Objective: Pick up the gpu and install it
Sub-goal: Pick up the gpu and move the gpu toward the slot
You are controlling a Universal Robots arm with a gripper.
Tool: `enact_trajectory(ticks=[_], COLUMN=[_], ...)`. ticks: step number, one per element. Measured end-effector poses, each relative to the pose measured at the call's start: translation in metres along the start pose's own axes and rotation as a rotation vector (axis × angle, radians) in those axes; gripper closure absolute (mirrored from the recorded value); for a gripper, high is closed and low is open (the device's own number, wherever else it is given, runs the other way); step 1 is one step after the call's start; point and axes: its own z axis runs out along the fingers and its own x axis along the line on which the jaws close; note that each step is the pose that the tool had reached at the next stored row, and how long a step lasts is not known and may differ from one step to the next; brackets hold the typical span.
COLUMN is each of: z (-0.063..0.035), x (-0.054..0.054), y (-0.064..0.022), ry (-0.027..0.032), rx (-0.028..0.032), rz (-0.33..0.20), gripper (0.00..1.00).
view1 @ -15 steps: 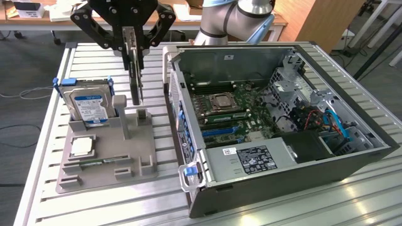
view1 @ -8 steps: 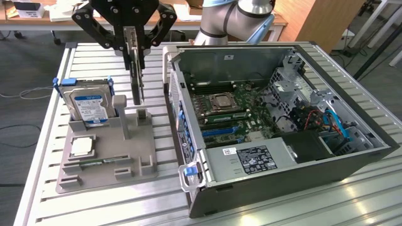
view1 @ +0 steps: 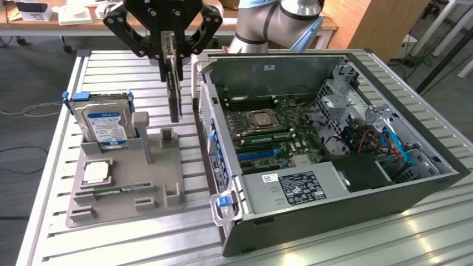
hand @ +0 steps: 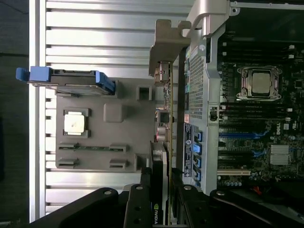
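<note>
The gripper (view1: 172, 51) is closed tight on the upper edge of the gpu (view1: 175, 91). The card hangs upright under it, above the grey tray (view1: 118, 208) and just beside the open computer case (view1: 333, 210). Between the fingers (hand: 142, 199) a small green logo (hand: 156, 208) shows on the card. The labels on the hard drive (view1: 106, 126) and the power supply (view1: 296, 187) are too small to read
</note>
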Motion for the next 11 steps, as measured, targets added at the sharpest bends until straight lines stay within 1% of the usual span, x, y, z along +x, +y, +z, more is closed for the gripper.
enact_trajectory(ticks=[11], z=[0.0007], x=[-0.033], y=[-0.0001], ry=[0.0001], rx=[-0.0050], rz=[0.000], gripper=[0.73])
